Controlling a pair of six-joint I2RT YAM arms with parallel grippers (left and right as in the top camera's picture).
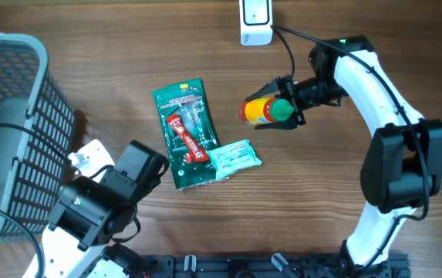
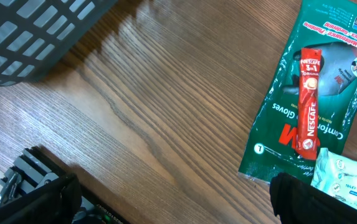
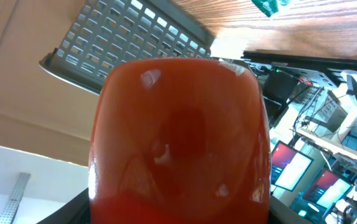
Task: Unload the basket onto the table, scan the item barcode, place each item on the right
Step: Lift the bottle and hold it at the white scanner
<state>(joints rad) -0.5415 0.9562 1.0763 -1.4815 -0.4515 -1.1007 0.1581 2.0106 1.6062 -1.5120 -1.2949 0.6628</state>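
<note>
Bottle point(image 1: 256, 110) barcode out of sight, right end effector point(image 1: 281, 109) clamped on it, left end effector point(image 2: 175, 205) spread apart, mostly cropped.

In the left wrist view, a red stick sachet point(image 2: 309, 102) reads "NESCAFE" in white down its length, with "3in1" and "ORIGINAL" on the cup emblem above it. It lies on a green packet point(image 2: 278, 124) printed with "Gloves" and "Comfor…" in white, the second word cut by the sachet. A white oval at the packet's corner holds the letter "L". Large red letters under the sachet are partly covered and unreadable. On the pale blue tissue pack point(image 2: 346, 177) just beside it, "FLUS…" and "TISSUE" can be made out. The bottle point(image 1: 263, 110) shows a label too small to read from overhead.
</note>
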